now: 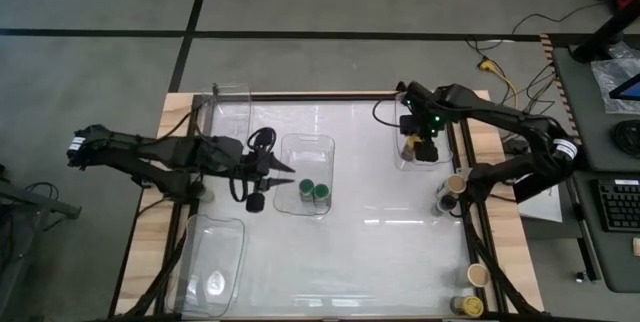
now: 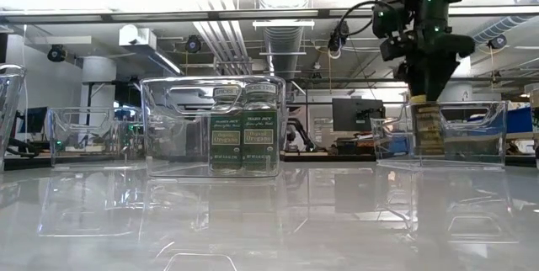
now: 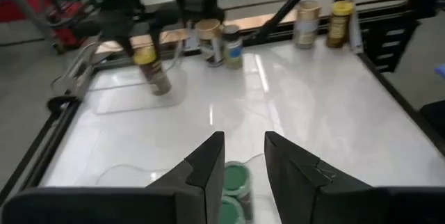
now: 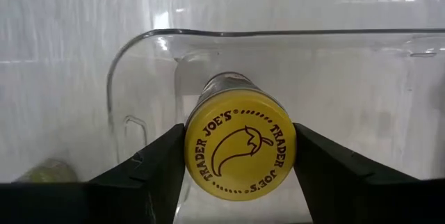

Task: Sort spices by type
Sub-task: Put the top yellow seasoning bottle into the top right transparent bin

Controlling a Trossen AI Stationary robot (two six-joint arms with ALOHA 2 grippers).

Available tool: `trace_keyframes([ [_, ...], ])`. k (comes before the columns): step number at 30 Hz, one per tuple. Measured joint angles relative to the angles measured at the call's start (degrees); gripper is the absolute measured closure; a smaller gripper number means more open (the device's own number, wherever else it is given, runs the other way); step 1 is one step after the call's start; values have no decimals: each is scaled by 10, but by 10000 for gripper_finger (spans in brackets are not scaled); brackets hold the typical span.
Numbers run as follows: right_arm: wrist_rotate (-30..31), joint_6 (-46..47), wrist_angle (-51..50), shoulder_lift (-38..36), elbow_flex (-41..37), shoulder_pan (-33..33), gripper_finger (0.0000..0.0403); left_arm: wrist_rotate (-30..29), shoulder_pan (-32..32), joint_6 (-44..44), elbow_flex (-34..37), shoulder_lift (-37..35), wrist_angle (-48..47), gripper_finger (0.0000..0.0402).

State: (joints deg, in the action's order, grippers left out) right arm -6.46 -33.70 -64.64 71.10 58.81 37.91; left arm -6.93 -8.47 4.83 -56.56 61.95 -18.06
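Note:
Two green-lidded jars (image 1: 313, 194) stand side by side on the floor of the middle clear bin (image 1: 322, 143), also seen in the low view (image 2: 244, 140). My left gripper (image 1: 283, 173) is only slightly open, just left of that bin and above it; its wrist view shows the green lids (image 3: 235, 181) below the fingers. My right gripper (image 1: 421, 149) is shut on a yellow-lidded jar (image 4: 240, 147) inside the clear bin (image 1: 404, 159) near the table's far right. The jar's body (image 2: 428, 130) shows through the bin wall. My right gripper pinches the yellow-lidded jar by its lid (image 4: 201, 156), one finger on each side of the lid's rim. The fingers (image 2: 425, 77) come from above, pointing down. The jar stays upright, low inside the bin; whether its base touches the bin floor I cannot tell.
Two more clear bins lie at the far left (image 1: 231, 95) and near left (image 1: 214, 253). Several jars stand along the right edge: a tan-lidded one (image 1: 457, 183), a dark-lidded one (image 1: 446, 202), another tan one (image 1: 478, 275) and a yellow one (image 1: 466, 305). The white table's middle (image 1: 380, 242) is bare.

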Motion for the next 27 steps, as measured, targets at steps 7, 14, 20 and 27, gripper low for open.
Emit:
trace_keyframes([
  [7, 0, -1, 22, 4, -13, 0, 176, 0, 17, -2, 1, 8, -1, 313],
  [14, 0, 12, 26, 13, -15, 0, 167, 0, 17, -13, 1, 20, -1, 313],
  [20, -38, 37, 24, 14, -16, -6, 175, 0, 17, -24, 1, 27, -1, 313],
  [27, -29, 50, 27, 14, -16, -6, 154, 0, 17, -24, 1, 29, -1, 313],
])
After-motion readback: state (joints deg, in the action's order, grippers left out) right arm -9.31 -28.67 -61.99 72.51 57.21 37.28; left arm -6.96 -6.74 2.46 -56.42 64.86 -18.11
